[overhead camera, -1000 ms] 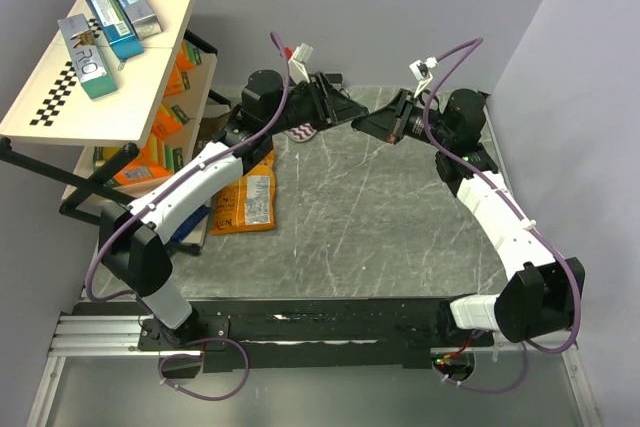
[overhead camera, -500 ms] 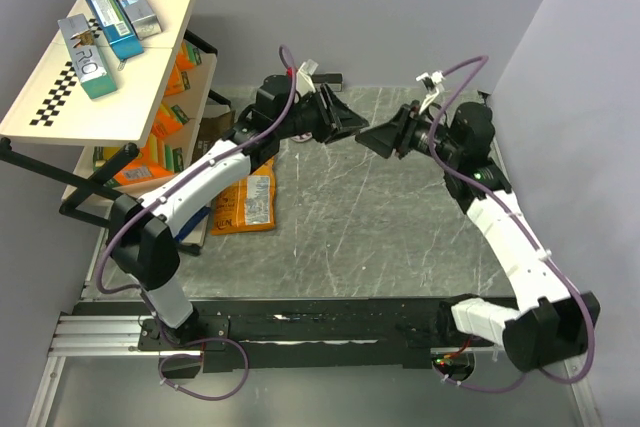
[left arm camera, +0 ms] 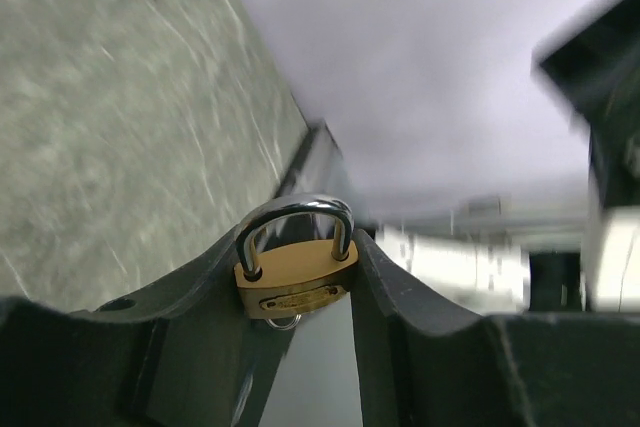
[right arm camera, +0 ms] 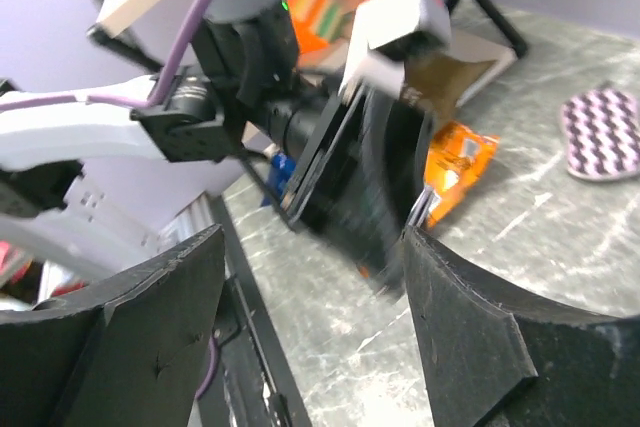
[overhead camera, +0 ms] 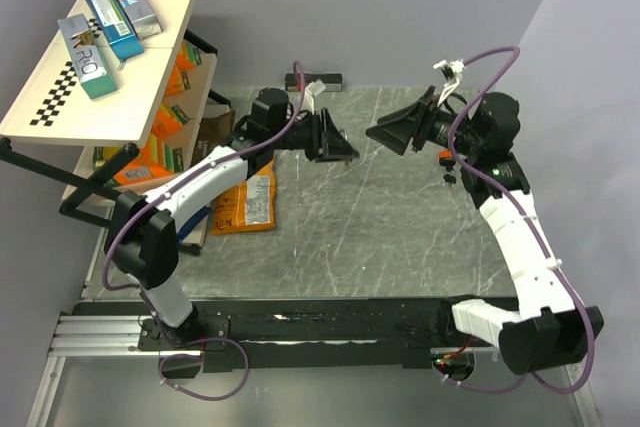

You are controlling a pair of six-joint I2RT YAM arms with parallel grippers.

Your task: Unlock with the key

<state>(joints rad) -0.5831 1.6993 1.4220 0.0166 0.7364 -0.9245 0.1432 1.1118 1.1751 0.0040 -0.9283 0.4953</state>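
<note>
A small brass padlock (left arm camera: 295,285) with a steel shackle sits pinched between the fingers of my left gripper (left arm camera: 300,247). Both shackle legs are seated in the body, and a thin metal ring shows just under it. In the top view my left gripper (overhead camera: 338,144) hangs over the back of the table and points right. My right gripper (overhead camera: 385,137) faces it across a small gap, open and empty. In the right wrist view the right gripper (right arm camera: 312,237) frames the blurred left gripper (right arm camera: 370,187). A tiny dark cluster that looks like the key (overhead camera: 450,177) lies by the right arm.
A tilted shelf rack (overhead camera: 100,57) with boxes stands at the back left, with orange snack bags (overhead camera: 245,202) on the table below it. A small orange-red item (overhead camera: 443,154) lies next to the dark cluster. A striped pad (right arm camera: 600,132) lies on the marbled tabletop (overhead camera: 350,227).
My right gripper went from shut to wide open and pulled back to the right. The left gripper carried the padlock toward the table's middle.
</note>
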